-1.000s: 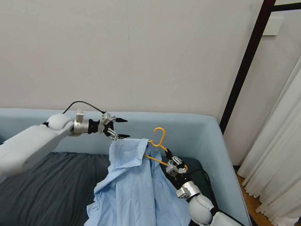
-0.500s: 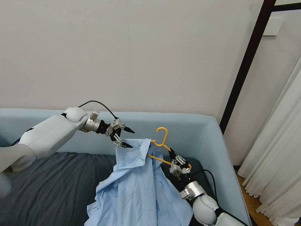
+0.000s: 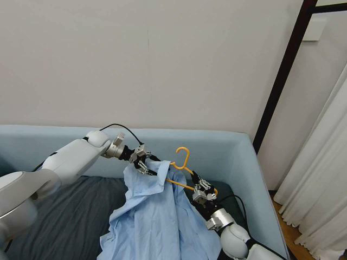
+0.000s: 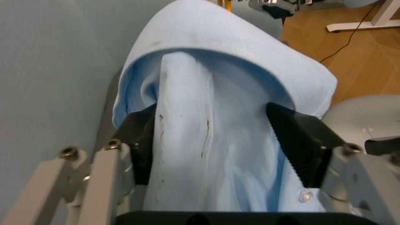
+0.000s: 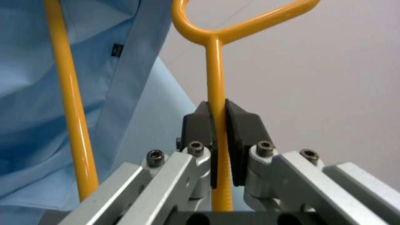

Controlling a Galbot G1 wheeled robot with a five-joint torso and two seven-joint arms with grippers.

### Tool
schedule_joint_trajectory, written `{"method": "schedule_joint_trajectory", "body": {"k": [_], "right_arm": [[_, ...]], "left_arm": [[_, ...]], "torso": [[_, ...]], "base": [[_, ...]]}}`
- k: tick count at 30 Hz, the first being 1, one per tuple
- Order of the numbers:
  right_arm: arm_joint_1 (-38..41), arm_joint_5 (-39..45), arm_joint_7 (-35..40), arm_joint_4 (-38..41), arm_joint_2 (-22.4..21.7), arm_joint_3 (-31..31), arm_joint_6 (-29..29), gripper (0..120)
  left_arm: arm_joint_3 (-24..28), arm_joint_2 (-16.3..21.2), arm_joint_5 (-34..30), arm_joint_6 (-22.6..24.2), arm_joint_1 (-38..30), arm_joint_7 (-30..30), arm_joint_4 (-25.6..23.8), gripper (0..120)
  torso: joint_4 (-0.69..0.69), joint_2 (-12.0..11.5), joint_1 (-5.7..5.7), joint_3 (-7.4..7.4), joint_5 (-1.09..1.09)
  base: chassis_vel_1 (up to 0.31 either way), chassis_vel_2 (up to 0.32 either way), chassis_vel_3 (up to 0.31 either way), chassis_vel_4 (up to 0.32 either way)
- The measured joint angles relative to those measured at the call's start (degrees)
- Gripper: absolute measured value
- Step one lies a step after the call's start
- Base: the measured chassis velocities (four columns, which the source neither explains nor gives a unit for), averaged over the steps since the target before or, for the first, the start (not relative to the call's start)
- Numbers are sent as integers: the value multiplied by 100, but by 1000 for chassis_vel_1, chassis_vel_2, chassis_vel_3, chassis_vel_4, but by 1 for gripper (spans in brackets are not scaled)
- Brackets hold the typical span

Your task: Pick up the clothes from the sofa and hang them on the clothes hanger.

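While pinching the right arm of the yellow hanger [image 5: 216,70] between pressed-together pads, holds it raised near the right end of the sofa [image 3: 233,151] with the right claw [image 3: 201,190]. Brackets a fold of the blue shirt [image 3: 157,216] by the collar with the left claw [image 3: 142,165], spread either side of the cloth and seemingly not clamped, though hard to judge. Looks about midway, with the shirt top draped over the hanger's left arm and the tail pooled on the dark seat cushion [image 3: 65,216]. Leaves seating both shoulders squarely and lifting the tail clear.

The light blue shirt's [image 3: 157,219] lower folds lie on the dark-cushioned pale blue sofa [image 3: 230,151]
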Motion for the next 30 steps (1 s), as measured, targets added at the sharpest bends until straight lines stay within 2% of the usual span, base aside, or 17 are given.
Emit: {"method": "schedule_joint_trajectory", "body": {"k": [3, 4, 8, 10, 14, 21, 26, 30], "right_arm": [[-125, -15, 5, 30, -78, 106, 71, 4], [-125, -15, 5, 30, -78, 106, 71, 4], [-205, -61, 9, 32, -138, 180, 155, 4], [-230, -63, 11, 48, -140, 200, 155, 4], [-350, -78, 39, 120, -150, 296, 156, 4], [-535, -95, 72, 243, -203, 418, 155, 4], [-575, -97, 75, 300, -250, 428, 165, 4], [-610, -90, 75, 360, -267, 427, 226, 11]], "left_arm": [[-63, -253, 88, -36, -27, 61, 286, 45], [-63, -253, 88, -36, -27, 61, 286, 45], [-61, -377, 91, -72, -37, 26, 305, 26], [-55, -409, 90, -77, -37, 18, 305, 24], [-28, -477, 86, -105, -34, -24, 259, 7], [32, -481, 79, -165, -17, -67, 126, 7], [76, -345, 34, -187, 40, -129, -111, 7], [94, -185, -11, -187, 106, -210, -295, 7]], "torso": [[-4, 0, 0, 0, 0], [-4, 0, 0, 0, 0], [0, 0, 0, 0, 0], [0, 0, 0, 0, 0], [-2, 0, 0, 0, 0], [-2, 0, 0, 0, -1], [-2, 0, 0, 0, -1], [0, 0, 0, 0, -2]], "base": [[0, 0, 0, 0], [0, 0, 0, 0], [0, 0, 0, 0], [0, 0, 0, 0], [0, 0, 0, 0], [0, 0, 0, 0], [0, 0, 0, 0], [0, 0, 0, 0]]}}
